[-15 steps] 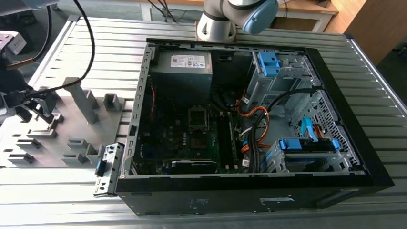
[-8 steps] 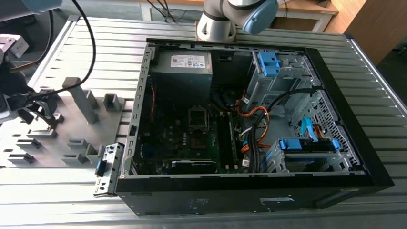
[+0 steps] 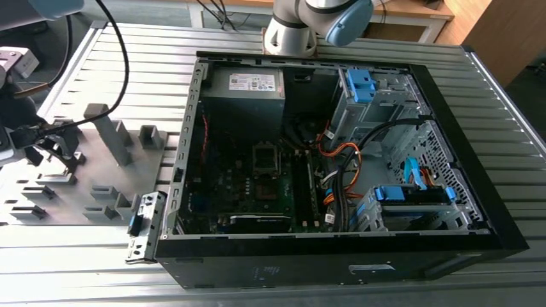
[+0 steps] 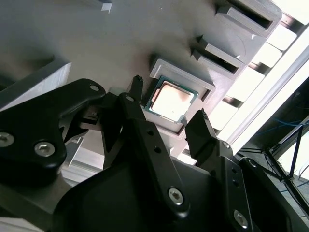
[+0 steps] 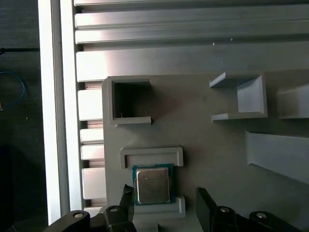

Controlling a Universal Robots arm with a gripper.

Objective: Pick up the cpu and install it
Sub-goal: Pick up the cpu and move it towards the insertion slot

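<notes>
My gripper [image 4: 170, 98] stands open, its two black fingertips [image 4: 203, 121] spread just wider than the cpu [image 4: 170, 100] and set on opposite sides of it, holding nothing. From the second wrist view I cannot tell whether either tip touches the chip's edge or hangs a little above it. The cpu lies flat in a shallow nest [image 5: 152, 155] on the grey fixture plate [image 5: 217, 154], near the plate's edge and close to the slatted table [image 5: 193, 53]. In the first wrist view one corner of the chip and the nest's nearer lip are partly covered by a fingertip, and the rest of the gripper body is cut off at the picture's border. In the second wrist view the black linkage and its screw heads hide much of the plate in the foreground. The cpu is a thin square with a shiny silver-grey metal top that glares almost white, ringed by a narrow green border. The nest is matte grey plastic with low raised lips, and the other pockets [image 5: 126, 99] on the plate are boxy, open-topped and of the same dull finish. The table is ribbed bright aluminium. In the exterior view the open computer case [image 3: 477, 211] lies on the table, right beside the fixture plate, toward the exterior view's right.
</notes>
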